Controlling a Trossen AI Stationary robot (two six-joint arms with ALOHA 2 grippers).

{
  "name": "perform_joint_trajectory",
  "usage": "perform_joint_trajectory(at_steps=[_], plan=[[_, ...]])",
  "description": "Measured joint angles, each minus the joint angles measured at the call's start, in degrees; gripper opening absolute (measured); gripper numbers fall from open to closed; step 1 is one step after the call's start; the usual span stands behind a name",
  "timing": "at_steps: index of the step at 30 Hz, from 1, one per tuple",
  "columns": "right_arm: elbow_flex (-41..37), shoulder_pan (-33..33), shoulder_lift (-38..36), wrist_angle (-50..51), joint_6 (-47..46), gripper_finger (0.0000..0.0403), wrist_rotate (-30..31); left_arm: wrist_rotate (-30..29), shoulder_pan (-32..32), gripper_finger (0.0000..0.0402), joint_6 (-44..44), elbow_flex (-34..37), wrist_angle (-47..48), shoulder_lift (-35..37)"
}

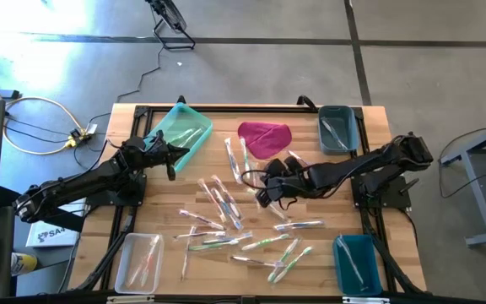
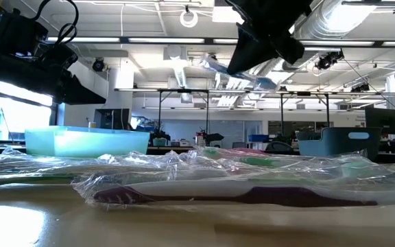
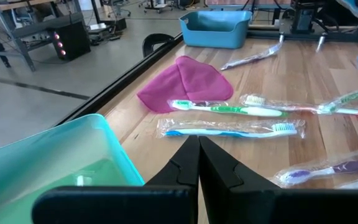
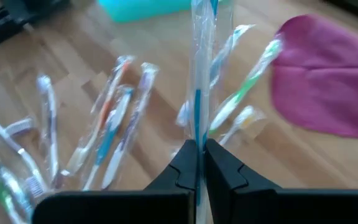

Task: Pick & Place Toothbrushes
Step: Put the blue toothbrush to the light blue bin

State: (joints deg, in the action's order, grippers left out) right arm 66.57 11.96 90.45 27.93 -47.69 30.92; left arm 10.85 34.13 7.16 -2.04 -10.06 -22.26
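My right gripper (image 4: 197,155) pinches a wrapped blue toothbrush (image 4: 201,68) by its wrapper, above the pile; I fear it slips. Left gripper (image 3: 197,155), closed and empty, hovers beside the turquoise bin (image 3: 55,168).

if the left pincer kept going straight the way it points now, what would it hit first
Probably the blue wrapped toothbrush lying crosswise just ahead of the shut left pincer, with the green toothbrush and the magenta cloth beyond it. Depth is hard to judge, so it might pass above them.
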Motion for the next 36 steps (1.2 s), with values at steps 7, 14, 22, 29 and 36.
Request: perform_joint_trajectory(at_steps=[7,14,22,29,36], plan=[[0.02,-2.25,-5.68,8.0,0.0,0.0003,3.37,0.0,-0.01,0.0,0.01,0.0,0.08,0.01],[0.02,-5.3,-11.21,17.41,-0.08,0.0003,6.36,0.03,0.0,0.0,0.02,0.0,0.1,0.0],[0.02,-12.23,-14.11,27.82,-0.19,0.0003,6.9,0.03,0.0,0.0,0.02,0.0,0.1,0.01],[0.02,-19.41,-14.23,36.91,0.4,0.0003,6.22,0.03,0.0,0.0,0.01,0.0,0.1,0.0],[0.02,-25.79,-14.23,38.91,5.71,0.0003,5.97,0.03,-0.01,0.0,0.02,0.01,0.08,0.0]])
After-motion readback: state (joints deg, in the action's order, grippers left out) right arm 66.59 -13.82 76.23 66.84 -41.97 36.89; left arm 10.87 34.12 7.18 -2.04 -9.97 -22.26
